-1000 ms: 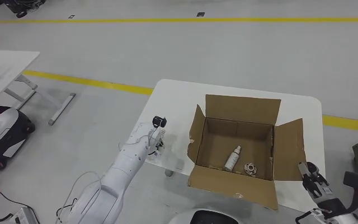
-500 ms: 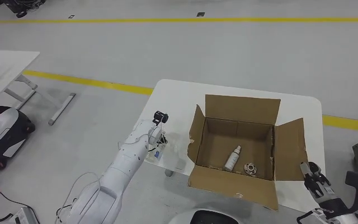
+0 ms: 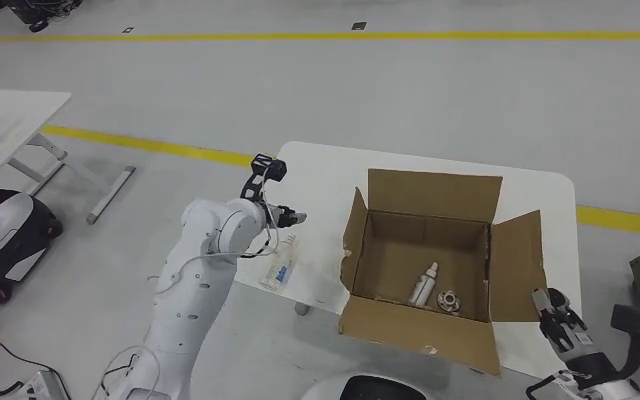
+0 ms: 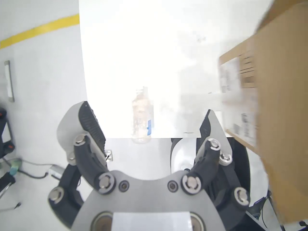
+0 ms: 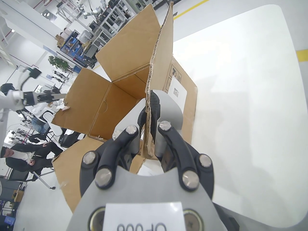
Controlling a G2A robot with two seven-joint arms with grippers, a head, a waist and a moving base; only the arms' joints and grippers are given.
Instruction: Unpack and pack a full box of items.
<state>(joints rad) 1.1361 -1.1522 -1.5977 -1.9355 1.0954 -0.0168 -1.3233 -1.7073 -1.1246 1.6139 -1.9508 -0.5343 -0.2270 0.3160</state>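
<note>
Now that the left gripper [image 3: 292,216] has let go and risen, jaws wide and empty, the clear bottle [image 3: 281,264] lies on the table [image 3: 330,170] just below it: one more item out. The right gripper [image 5: 150,111] pinches a flap of the box [image 5: 115,56].

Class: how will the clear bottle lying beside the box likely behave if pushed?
Round and on its side, the clear bottle would probably roll. It sits near the table edge, so it may drop off. It looks see-through, perhaps light.

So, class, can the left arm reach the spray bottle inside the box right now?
Probably yes: the left gripper is open and empty, the box stands open-topped, and the spray bottle lies uncovered.
</note>
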